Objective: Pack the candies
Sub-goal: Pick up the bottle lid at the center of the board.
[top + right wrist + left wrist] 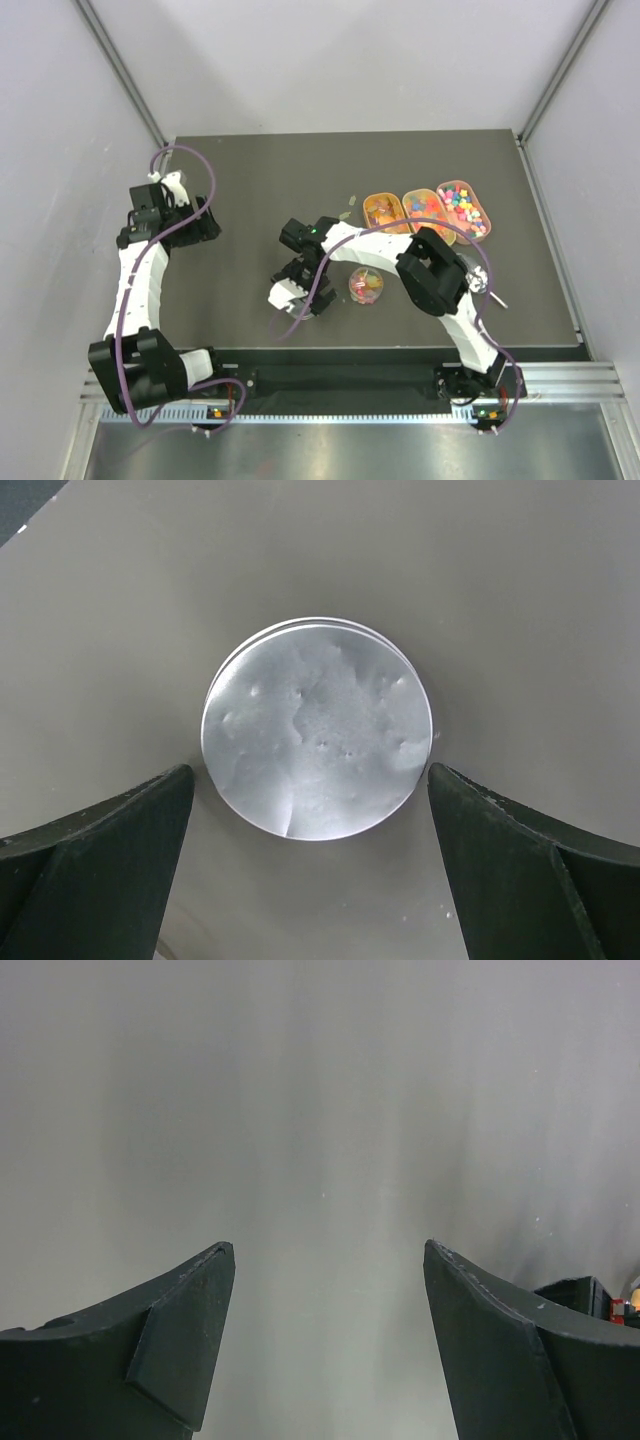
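Straddling a round clear lid (318, 740), right gripper (308, 772) wide open, contact with its rim unclear, left gripper (328, 1246) wide open, empty, candies (462, 208) in 3 orange trays (418, 190) and a small dish (352, 288).

Three trays (418, 191), one dish (352, 287), one lid (318, 740)

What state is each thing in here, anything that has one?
Left gripper: open, empty, over bare table.
Right gripper: open, fingers astride the lid.
Lid: off the dish, flat on the table.
Dish: uncovered, some candies inside.
Trays: all three hold candies.
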`<action>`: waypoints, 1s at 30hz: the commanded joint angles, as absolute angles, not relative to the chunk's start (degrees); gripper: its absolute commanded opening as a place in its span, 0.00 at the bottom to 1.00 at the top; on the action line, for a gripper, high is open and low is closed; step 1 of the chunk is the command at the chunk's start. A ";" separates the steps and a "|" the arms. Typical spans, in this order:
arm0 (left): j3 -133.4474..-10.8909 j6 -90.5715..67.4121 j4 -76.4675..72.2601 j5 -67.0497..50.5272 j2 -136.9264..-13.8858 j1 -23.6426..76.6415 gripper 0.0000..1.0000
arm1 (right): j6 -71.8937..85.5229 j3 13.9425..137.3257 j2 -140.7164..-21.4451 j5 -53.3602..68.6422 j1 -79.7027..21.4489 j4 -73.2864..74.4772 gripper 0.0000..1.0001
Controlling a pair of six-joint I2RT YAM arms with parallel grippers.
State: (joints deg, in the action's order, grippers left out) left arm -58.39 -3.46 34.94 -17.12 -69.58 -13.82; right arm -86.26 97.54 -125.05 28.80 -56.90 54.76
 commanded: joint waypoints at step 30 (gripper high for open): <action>-55.64 -4.83 31.90 -18.81 -66.09 -14.15 0.80 | -82.09 102.04 -127.27 32.52 -59.41 56.87 1.00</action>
